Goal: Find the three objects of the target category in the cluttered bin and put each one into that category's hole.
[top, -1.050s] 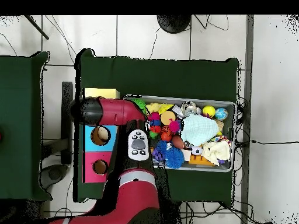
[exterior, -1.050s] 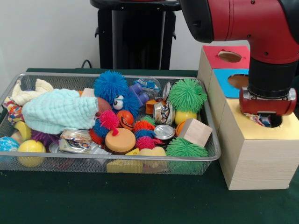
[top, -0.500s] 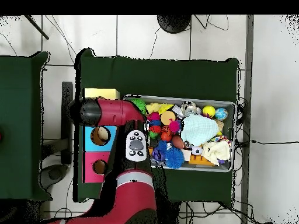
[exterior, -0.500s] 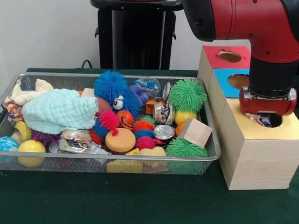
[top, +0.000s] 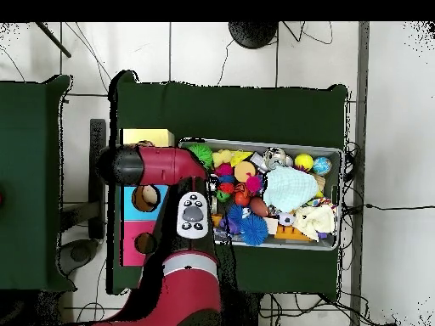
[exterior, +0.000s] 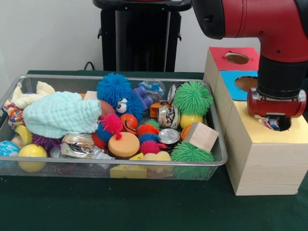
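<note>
Red and black, the robot arm (exterior: 269,29) hangs over the yellow-topped section of the wooden sorting box (exterior: 262,159), on the right side of the dark green table (exterior: 144,207) in the front view. Its gripper (exterior: 273,122) sits at the round hole (exterior: 284,124) in that yellow top, with a scrap of multicoloured rope or cloth (exterior: 263,121) showing just at the hole's left edge beneath it. I cannot tell whether the gripper is apart or together, since its tips are hidden by the wrist housing. Farther back, the box has a blue-topped section (exterior: 240,83) and a red-topped section (exterior: 233,57), each with 1 hole. Left of the box, the silver wire-mesh bin (exterior: 120,168) holds a pale green folded cloth (exterior: 62,114), a blue fuzzy toy with eyes (exterior: 115,91), 2 green spiky balls (exterior: 192,97), a light wooden cube (exterior: 201,136), small metal tins (exterior: 169,135), and a knotted rope toy (exterior: 13,115) at the far left end. In the overhead view, the arm covers only part of the sorting box.
</note>
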You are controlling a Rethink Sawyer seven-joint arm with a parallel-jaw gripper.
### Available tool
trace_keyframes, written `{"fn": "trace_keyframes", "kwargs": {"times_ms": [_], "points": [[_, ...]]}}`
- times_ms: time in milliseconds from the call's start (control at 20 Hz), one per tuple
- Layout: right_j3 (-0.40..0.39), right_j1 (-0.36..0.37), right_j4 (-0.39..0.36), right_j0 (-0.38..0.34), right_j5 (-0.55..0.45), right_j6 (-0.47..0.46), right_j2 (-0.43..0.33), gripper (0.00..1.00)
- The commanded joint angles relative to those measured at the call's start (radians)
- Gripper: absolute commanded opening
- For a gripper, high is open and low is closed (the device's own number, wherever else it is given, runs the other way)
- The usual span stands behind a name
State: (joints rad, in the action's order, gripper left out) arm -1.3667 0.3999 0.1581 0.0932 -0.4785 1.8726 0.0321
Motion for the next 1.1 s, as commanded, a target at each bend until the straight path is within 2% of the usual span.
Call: {"fn": "trace_keyframes", "kwargs": {"times_ms": [50,350,1100], "points": [[-0.19,0.009,-0.019,0.036,-0.066,0.152,-0.027,1.0],[-0.222,0.036,-0.003,0.024,-0.051,0.145,-0.047,1.0],[-0.246,0.028,0.005,-0.008,0.039,0.132,-0.085,1.0]]}}
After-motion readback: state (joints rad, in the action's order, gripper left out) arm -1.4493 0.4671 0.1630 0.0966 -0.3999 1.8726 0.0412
